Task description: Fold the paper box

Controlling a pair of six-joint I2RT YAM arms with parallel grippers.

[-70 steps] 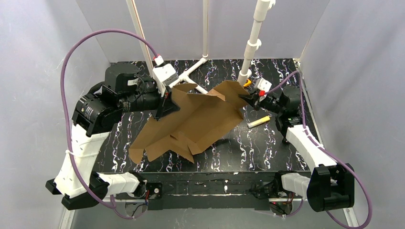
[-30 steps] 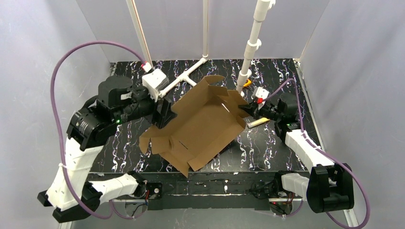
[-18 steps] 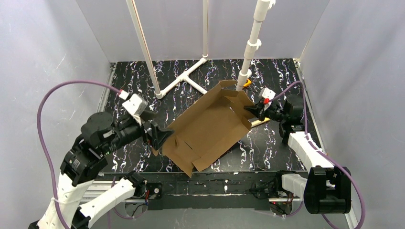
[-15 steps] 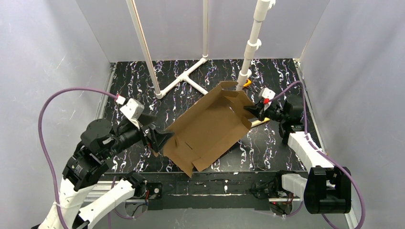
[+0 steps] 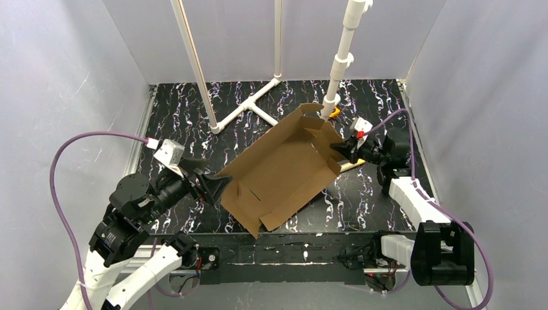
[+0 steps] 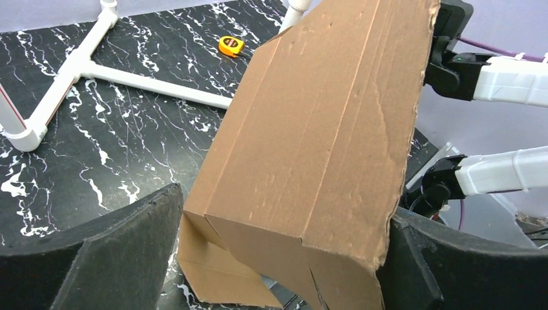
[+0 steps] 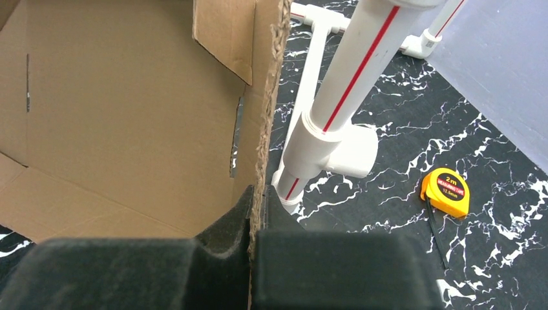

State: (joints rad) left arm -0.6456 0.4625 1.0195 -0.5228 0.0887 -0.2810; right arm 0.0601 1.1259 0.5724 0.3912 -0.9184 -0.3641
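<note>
The paper box (image 5: 284, 171) is a brown cardboard sheet held up at a tilt over the table's middle, partly folded, with its far wall and left wall raised. My right gripper (image 5: 339, 152) is shut on the box's right wall; in the right wrist view the cardboard edge (image 7: 262, 129) runs straight down between the pinched pads of that gripper (image 7: 252, 223). My left gripper (image 5: 216, 187) stands open at the box's near-left corner. In the left wrist view the box's outer face (image 6: 323, 129) fills the gap between the spread fingers (image 6: 129, 245) of the left gripper (image 6: 278, 258).
A white PVC pipe frame (image 5: 249, 106) lies on the far table with upright pipes (image 5: 339, 61); one upright (image 7: 336, 110) stands just beyond the box's right wall. An orange tape measure (image 5: 334, 113) (image 7: 446, 192) lies by it. A pale yellow stick (image 5: 352, 166) rests under the right gripper.
My left gripper has opened, let go of the box's left edge and drawn back toward the near left. The box has swung and settled with its walls raised. The right gripper keeps its hold.
</note>
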